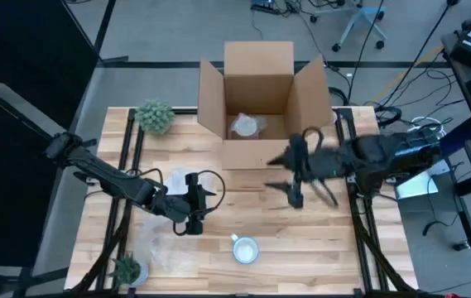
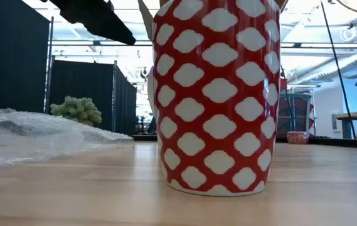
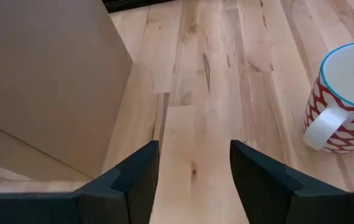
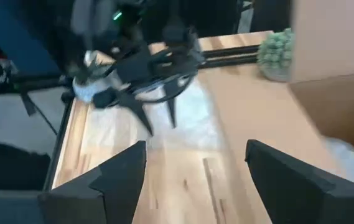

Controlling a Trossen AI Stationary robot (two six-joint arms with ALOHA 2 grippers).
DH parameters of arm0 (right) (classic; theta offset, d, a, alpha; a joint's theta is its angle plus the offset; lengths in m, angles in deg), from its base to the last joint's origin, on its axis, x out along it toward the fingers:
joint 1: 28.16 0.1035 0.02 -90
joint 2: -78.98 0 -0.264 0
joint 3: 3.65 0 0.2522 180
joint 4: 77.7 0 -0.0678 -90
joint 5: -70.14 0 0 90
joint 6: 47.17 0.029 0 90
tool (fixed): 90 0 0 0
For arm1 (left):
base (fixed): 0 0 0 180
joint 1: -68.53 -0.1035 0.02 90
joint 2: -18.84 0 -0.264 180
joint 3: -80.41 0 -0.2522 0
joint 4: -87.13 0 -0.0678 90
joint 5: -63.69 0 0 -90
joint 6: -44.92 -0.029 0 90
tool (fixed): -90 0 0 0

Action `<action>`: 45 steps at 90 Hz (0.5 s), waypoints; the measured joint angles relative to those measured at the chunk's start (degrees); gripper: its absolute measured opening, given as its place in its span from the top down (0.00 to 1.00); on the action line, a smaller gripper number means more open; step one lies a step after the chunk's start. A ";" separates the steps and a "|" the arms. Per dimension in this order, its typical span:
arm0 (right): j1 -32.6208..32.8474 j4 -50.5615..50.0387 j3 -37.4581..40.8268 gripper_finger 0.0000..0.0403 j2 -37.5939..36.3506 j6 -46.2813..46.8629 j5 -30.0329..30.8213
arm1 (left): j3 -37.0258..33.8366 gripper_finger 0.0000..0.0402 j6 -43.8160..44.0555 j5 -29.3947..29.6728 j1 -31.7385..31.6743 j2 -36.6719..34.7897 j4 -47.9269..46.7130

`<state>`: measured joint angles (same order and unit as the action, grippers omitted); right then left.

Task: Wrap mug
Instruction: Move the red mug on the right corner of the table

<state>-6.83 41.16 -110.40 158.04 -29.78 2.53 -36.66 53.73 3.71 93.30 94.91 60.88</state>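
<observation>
We see the mug [image 1: 245, 249] upright near the front edge of the table [image 1: 326, 240], red with white spots, nothing touching it. Sheet of bubble wrap [image 1: 169, 248] lies flat just to its left. Above that hovers the left gripper [image 1: 197, 201], fingers spread, holding nothing. Farther back the right gripper [image 1: 298, 176] hangs wide open and empty, in front of the open cardboard box [image 1: 259, 99], which has wrap inside. A green plant [image 1: 155, 116] sits beside the box.
</observation>
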 joint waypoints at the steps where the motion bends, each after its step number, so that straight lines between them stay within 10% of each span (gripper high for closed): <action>1: 0.57 0.00 0.00 0.36 0.21 0.22 0.49 | 0.00 0.55 0.02 0.00 0.00 0.00 0.00; 45: 15.35 -1.37 0.07 0.36 16.17 15.40 18.89 | 0.00 0.55 1.34 -0.02 0.00 0.02 -0.04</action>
<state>8.52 39.79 -110.34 174.21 -14.37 21.42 -36.66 55.07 3.69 93.30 94.93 60.83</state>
